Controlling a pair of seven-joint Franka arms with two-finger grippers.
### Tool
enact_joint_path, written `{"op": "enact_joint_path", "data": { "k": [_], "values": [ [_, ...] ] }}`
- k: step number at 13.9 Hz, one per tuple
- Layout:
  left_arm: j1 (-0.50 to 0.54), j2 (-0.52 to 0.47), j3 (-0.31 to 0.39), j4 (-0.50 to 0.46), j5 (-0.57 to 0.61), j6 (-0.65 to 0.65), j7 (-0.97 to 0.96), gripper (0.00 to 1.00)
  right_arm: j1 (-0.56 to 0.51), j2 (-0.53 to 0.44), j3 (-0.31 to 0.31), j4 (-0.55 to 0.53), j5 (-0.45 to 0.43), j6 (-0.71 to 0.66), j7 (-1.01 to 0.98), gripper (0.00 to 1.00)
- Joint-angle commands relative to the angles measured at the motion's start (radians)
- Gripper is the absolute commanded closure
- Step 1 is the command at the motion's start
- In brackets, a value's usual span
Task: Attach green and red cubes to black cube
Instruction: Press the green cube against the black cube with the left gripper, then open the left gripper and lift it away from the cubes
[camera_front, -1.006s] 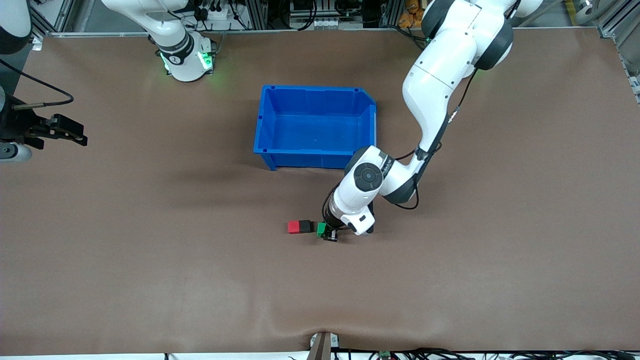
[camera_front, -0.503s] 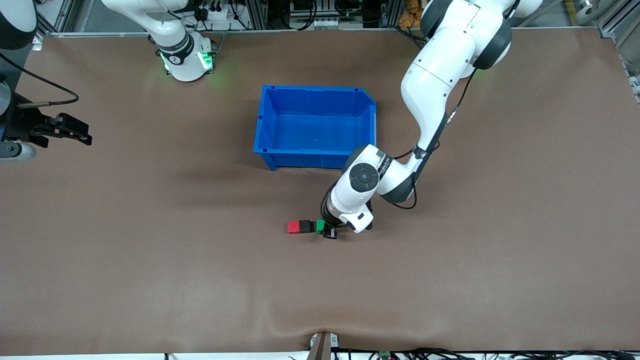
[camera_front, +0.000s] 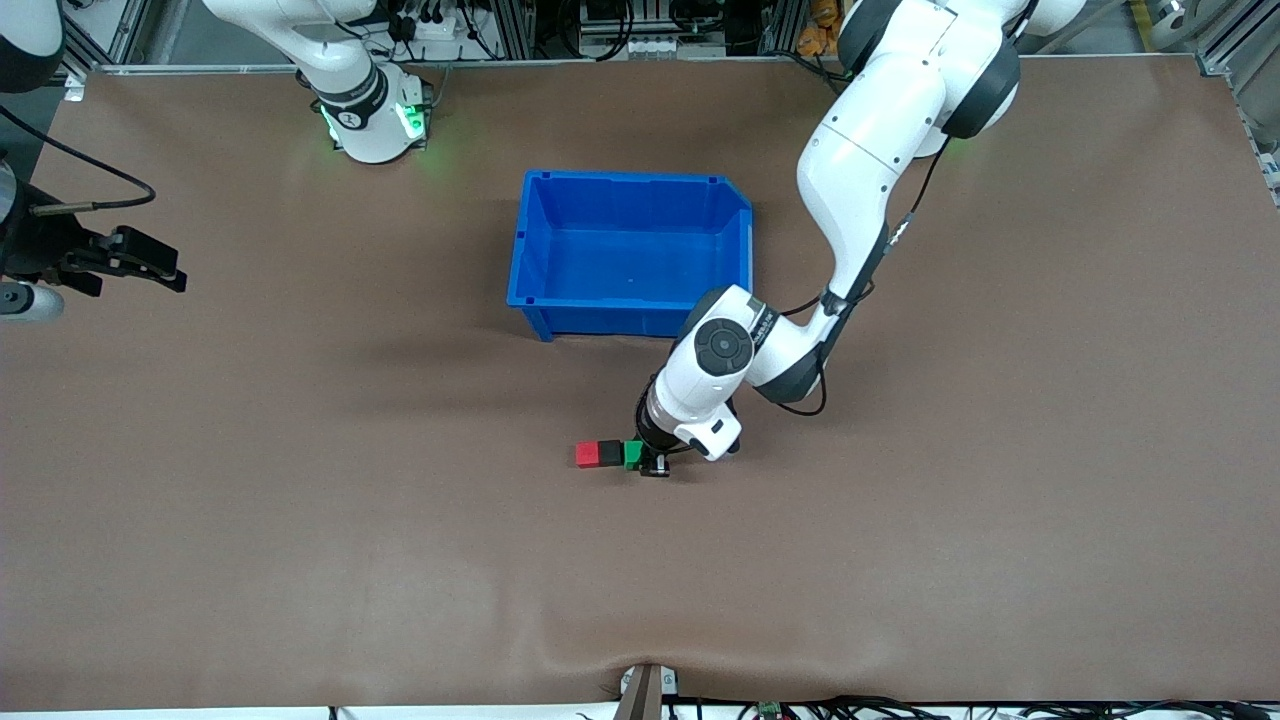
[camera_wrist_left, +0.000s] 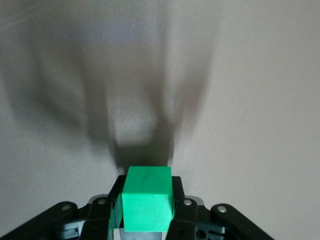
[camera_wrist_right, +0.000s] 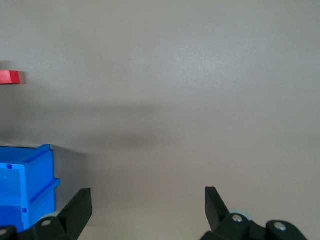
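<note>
Trouble could have come from my left gripper (camera_front: 647, 462), which was squeezing the green cube (camera_wrist_left: 147, 198) tight right down at the table, with the cube pressed up against the black cube (camera_front: 611, 453) on the side away from the red cube (camera_front: 587, 455). If I had pushed too hard or a bit crooked, I think the black cube and the red cube stuck to it would have slid off, and the green cube would not have joined. My right gripper (camera_wrist_right: 145, 207) waited with its fingers wide apart and holding nothing, well apart from the black cube, up over the table's edge at the right arm's end.
</note>
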Motion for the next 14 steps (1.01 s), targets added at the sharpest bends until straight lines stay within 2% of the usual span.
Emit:
{"op": "enact_joint_path", "data": {
  "k": [1,7,8,9,11,12,14],
  "values": [
    [-0.013,0.014,0.011,0.021,-0.029,0.016,-0.012,1.00,-0.014,0.002,0.004,0.027,0.021,-0.009,0.012,0.00],
    [-0.013,0.025,0.012,0.013,-0.029,0.016,-0.008,1.00,-0.015,0.002,0.004,0.027,0.020,-0.020,0.012,0.00],
    [-0.013,0.025,0.012,0.013,-0.029,0.016,-0.006,0.96,-0.015,0.002,0.004,0.027,0.020,-0.020,0.012,0.00],
    [-0.012,0.025,0.012,0.013,-0.029,0.016,-0.006,0.71,-0.015,0.002,0.004,0.027,0.018,-0.020,0.012,0.00],
    [-0.013,0.019,0.014,0.011,-0.026,0.016,-0.001,0.11,-0.019,0.002,0.002,0.027,0.018,-0.020,0.012,0.00],
    [-0.015,0.011,0.015,0.007,-0.013,0.010,-0.001,0.00,-0.020,0.002,0.002,0.029,0.018,-0.020,0.012,0.00],
    [-0.019,-0.004,0.017,0.004,-0.006,-0.006,0.002,0.00,-0.020,0.002,0.002,0.029,0.018,-0.020,0.012,0.00]
  ]
}}
